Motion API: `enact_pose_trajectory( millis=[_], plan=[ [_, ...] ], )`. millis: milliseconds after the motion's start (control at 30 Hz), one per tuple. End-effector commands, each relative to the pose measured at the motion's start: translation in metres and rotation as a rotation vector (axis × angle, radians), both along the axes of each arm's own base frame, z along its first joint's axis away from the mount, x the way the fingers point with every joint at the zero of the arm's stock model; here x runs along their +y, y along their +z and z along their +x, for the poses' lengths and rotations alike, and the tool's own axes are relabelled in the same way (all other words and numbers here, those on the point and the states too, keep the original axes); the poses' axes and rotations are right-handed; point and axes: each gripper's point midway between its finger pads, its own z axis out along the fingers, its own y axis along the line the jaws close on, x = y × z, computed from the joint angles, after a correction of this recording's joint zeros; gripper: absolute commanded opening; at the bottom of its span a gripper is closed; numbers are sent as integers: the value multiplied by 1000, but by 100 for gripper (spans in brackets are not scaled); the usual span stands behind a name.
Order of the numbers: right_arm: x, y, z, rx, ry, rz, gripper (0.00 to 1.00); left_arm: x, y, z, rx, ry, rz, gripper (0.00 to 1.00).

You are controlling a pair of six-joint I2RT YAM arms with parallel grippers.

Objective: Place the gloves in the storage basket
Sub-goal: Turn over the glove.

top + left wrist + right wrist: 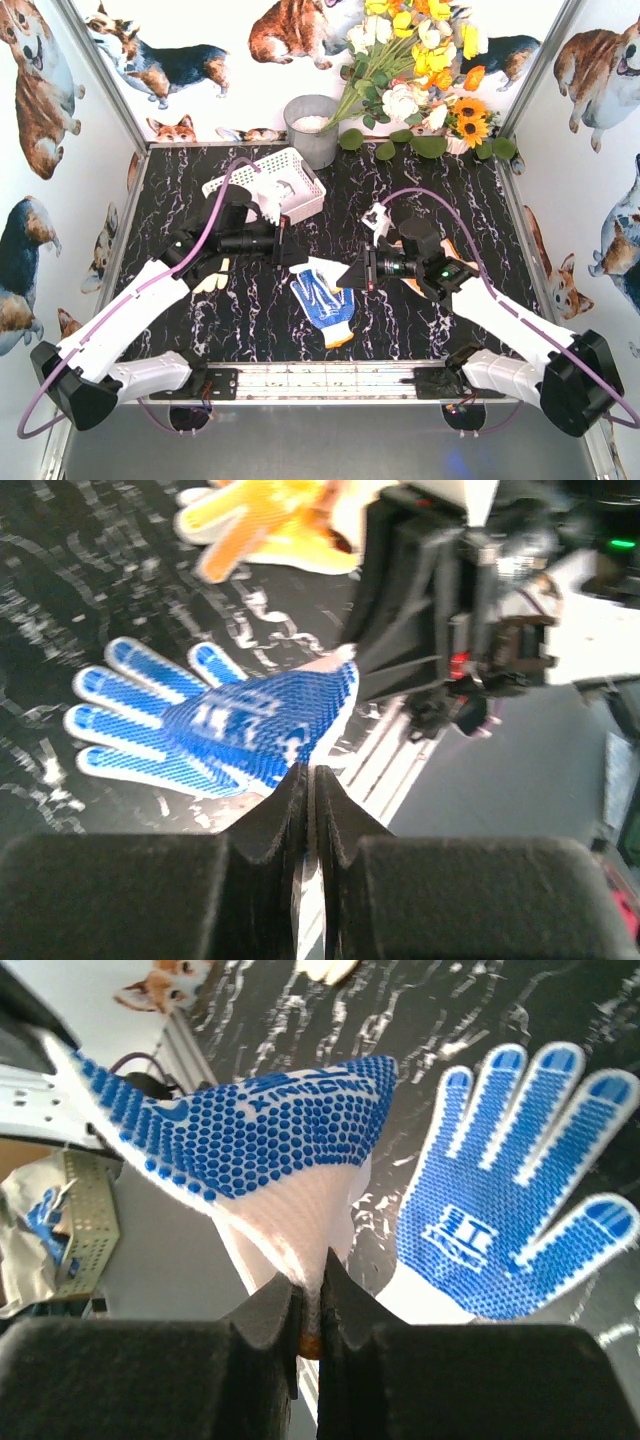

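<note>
Blue-dotted white knit glove was the 1 in hand. Your right gripper had its jaws pinched on a fold of the white fabric near the cuff. The dotted palm stood draped above the fingers, clear of the black marbled table. A 2nd blue-dotted glove lay flat, palm up, just beside it at 3 o'clock in the right wrist view.

The shallow white latticed plastic basket sat at 11 o'clock from the held glove in the top view, well apart from it. Your left gripper was closed on another part of the held glove and hovered near the flat glove, roughly on the line to the basket. A yellow glove with orange trim lay at 12 o'clock in the left wrist view.

The pinch looked thin, just 1 fold, so you needed a slow carry without jerks. It seemed wise to raise the load until the loose fingers would clear the basket rim. Then, once the left gripper had let go, you could swing wide of the left arm, or pull that arm back toward 7 o'clock. Releasing only over the middle of the basket, low, would have kept the floppy glove from draping over the lattice wall.
</note>
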Motion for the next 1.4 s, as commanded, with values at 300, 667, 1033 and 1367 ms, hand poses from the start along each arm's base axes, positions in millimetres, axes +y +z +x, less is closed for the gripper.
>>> enact_pose_trajectory(
  millis=[300, 667, 1033, 1367],
  plan=[
    [-47, -12, -6, 274, -270, -312, 0, 14, -72, 73, 53, 352, 187, 35],
    [-31, 23, 10, 488, -470, -127, 0, 12, -36, 55, -41, 324, 1, 57],
    [-21, 47, 29, 677, -633, 61, 0, -31, -21, 3, -164, 200, -107, 66],
    [-17, 73, 29, 750, -653, 172, 0, -53, -33, 1, -272, 165, 3, 69]
  ],
)
